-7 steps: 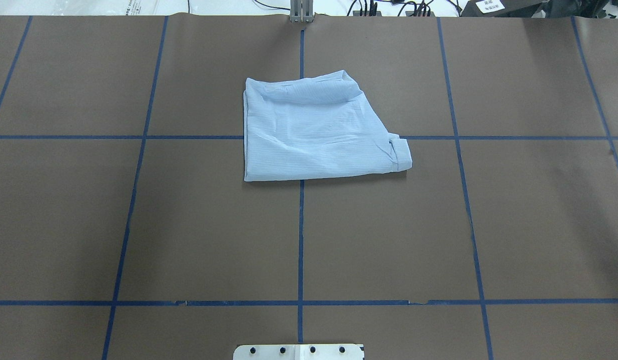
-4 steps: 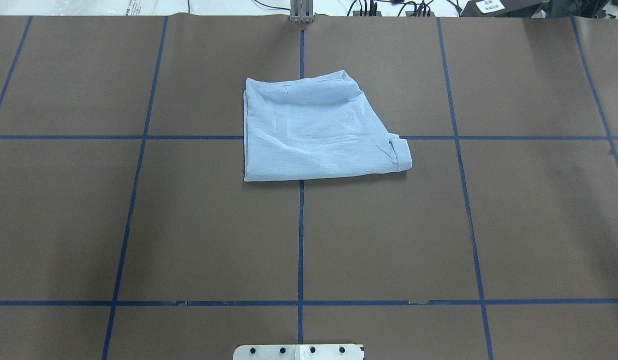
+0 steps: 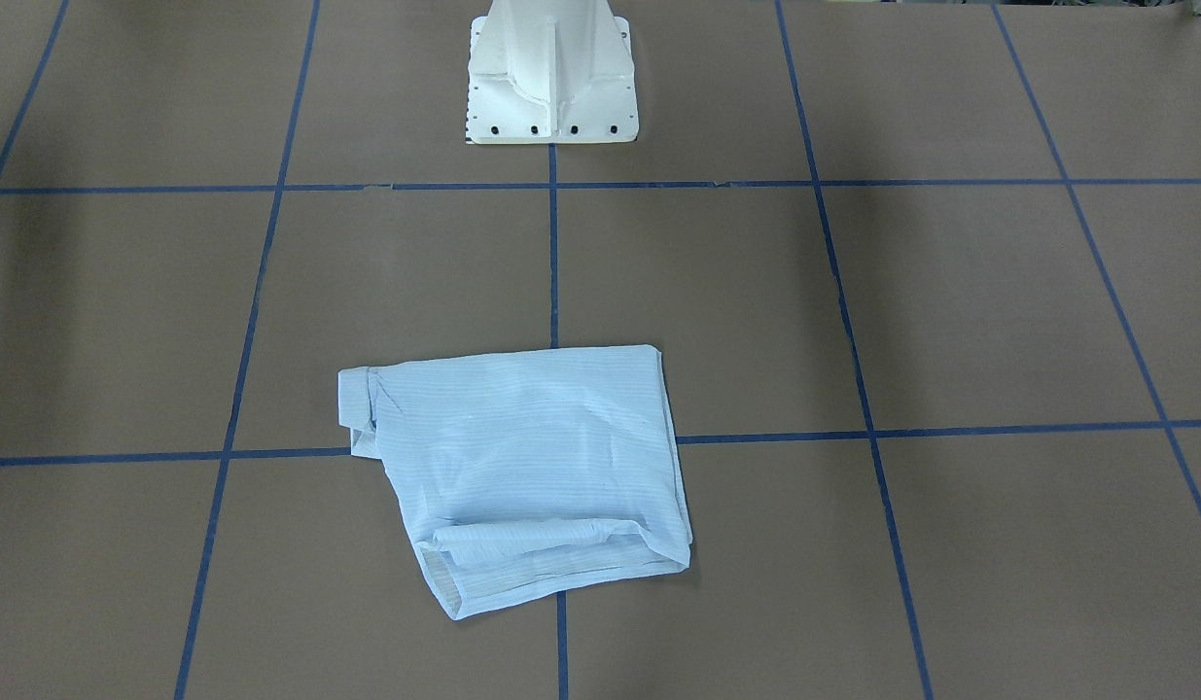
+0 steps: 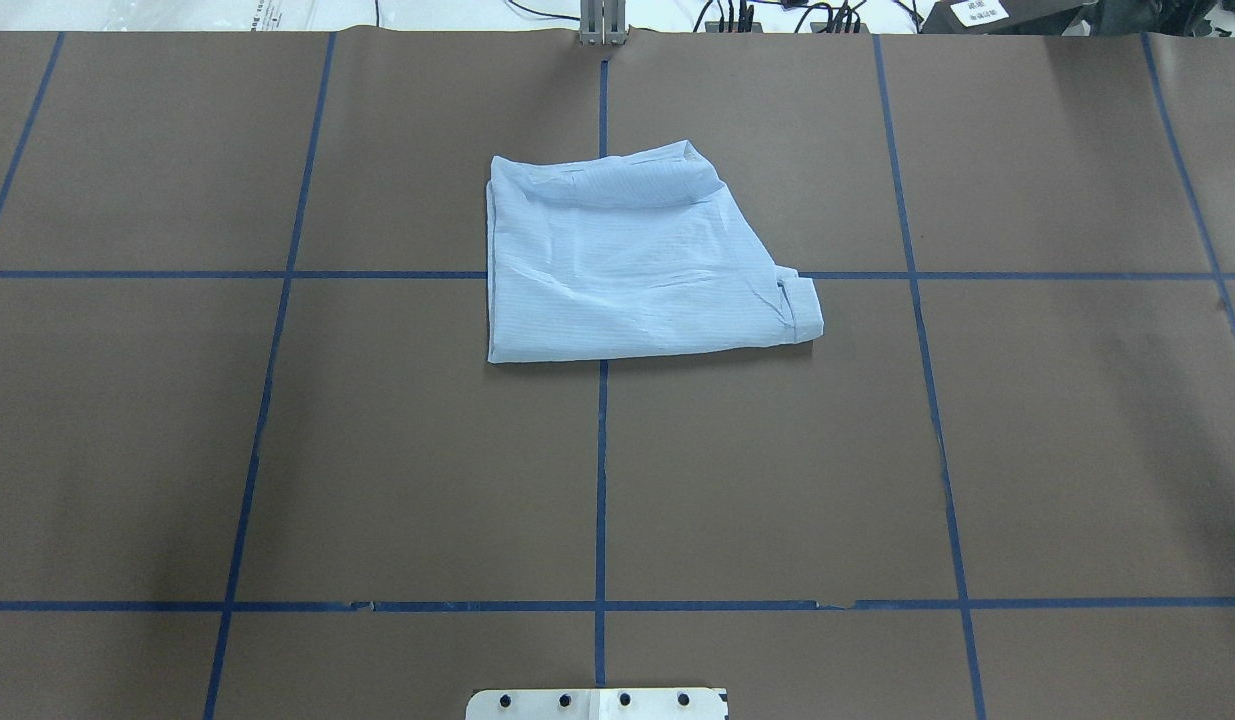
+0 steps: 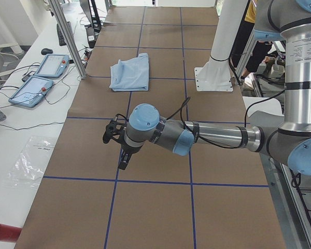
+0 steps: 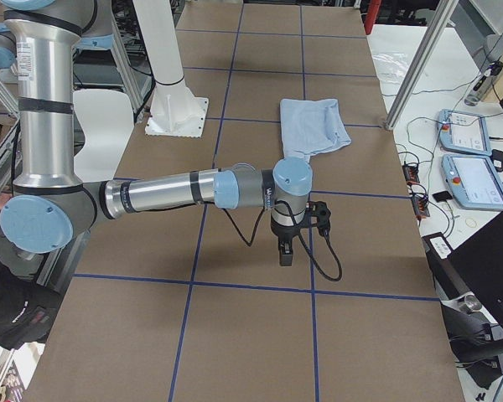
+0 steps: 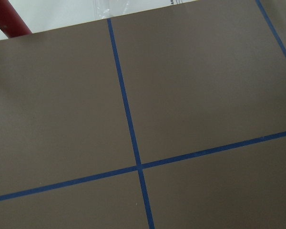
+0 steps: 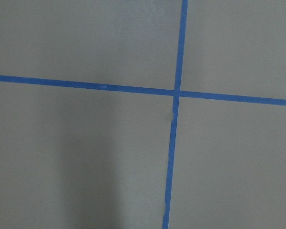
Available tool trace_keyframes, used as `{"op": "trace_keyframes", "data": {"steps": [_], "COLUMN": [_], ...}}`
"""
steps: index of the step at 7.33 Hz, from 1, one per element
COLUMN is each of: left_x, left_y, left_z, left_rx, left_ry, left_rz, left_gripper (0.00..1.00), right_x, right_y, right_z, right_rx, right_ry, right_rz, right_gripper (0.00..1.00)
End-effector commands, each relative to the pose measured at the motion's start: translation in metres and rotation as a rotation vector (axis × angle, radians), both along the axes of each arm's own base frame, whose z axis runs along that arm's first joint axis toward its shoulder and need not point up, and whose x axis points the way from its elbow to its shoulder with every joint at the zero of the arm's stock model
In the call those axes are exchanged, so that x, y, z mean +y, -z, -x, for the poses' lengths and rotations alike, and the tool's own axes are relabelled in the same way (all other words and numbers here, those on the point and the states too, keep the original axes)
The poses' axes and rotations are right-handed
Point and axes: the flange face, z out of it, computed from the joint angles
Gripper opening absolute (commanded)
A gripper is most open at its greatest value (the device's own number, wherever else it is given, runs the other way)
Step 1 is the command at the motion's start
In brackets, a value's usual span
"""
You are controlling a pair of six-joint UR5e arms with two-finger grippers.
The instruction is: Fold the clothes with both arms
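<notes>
Lying folded into a wrinkled, roughly square packet, the pale blue striped shirt (image 4: 627, 260) covers a tape-line (image 4: 277, 274) crossing on the brown tabletop (image 4: 377, 450) (a cuff (image 4: 802, 310) juts from one corner). The left end effector (image 5: 123, 164) and right end effector (image 6: 285, 255) hang well apart from it; clenched or released, I cannot tell.

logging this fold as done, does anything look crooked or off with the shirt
The shirt is folded but not square: its right edge slants in the overhead view, a cuff-like tab sticks out at the near right corner, and the far edge is bunched into a roll.
</notes>
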Motion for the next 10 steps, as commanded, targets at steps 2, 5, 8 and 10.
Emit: {"op": "trace_keyframes", "data": {"steps": [2, 5, 8, 10], "left_x": [0.001, 0.0, 0.0, -0.001], "left_y": [-0.019, -0.021, -0.02, -0.016], "left_z": [-0.002, -0.002, -0.003, -0.003], "left_rx": [0.0, 0.001, 0.001, 0.0], "left_ry": [-0.006, -0.004, -0.009, -0.011], "left_rz": [0.032, 0.04, 0.032, 0.022], "left_gripper": [1.0, 1.0, 1.0, 1.0], "right_x": [0.0, 0.002, 0.002, 0.001], "right_y": [0.001, -0.002, -0.007, -0.009], "right_z": [0.002, 0.002, 0.001, 0.003], "right_rx": [-0.001, -0.002, 0.005, -0.01], "right_ry": [0.003, 0.002, 0.002, 0.003], "right_rz": [-0.003, 0.006, 0.015, 0.021], "right_gripper": [1.0, 1.0, 1.0, 1.0]}}
